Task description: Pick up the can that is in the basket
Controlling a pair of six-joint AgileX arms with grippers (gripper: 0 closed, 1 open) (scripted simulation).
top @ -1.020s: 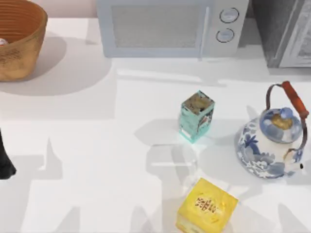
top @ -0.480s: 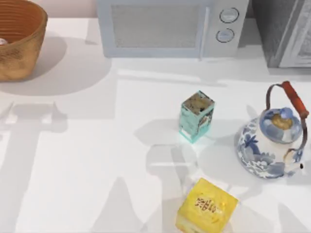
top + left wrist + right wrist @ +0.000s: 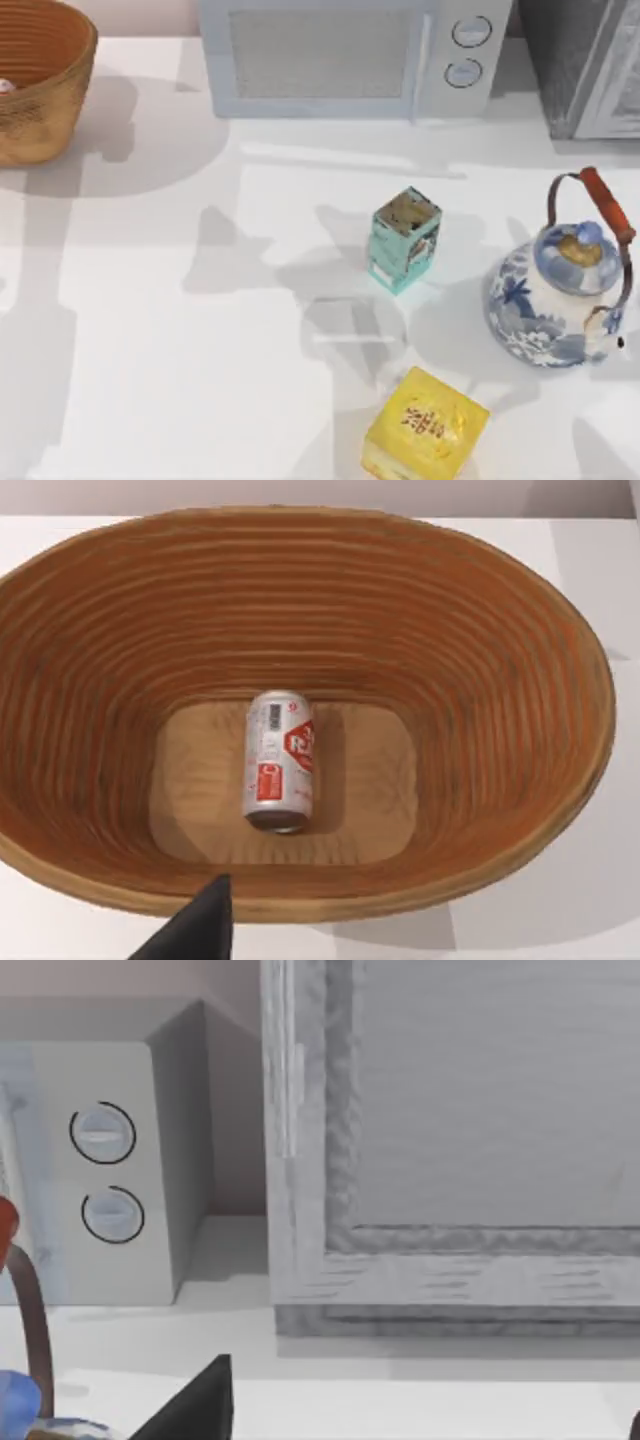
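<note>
From above, you are seeing the basket (image 3: 40,80) sitting at the worktop's (image 3: 200,350) far left corner, with the can (image 3: 6,86) peeking inside.

In the left wrist view, you are looking down at the can (image 3: 279,762) lying on its side on the basket's (image 3: 480,630) floor. It is probably light, smooth and slippery, so grip across its round middle. One left jaw tip is showing; I cannot tell how the jaws stand.

In the right wrist view, you are facing the grey cabinet; those jaws I cannot tell either.

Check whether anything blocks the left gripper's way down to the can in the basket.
Nothing visible does. The can lies on its side alone on the basket floor, uncovered, with the left gripper's finger near the rim, above the open basket.
</note>
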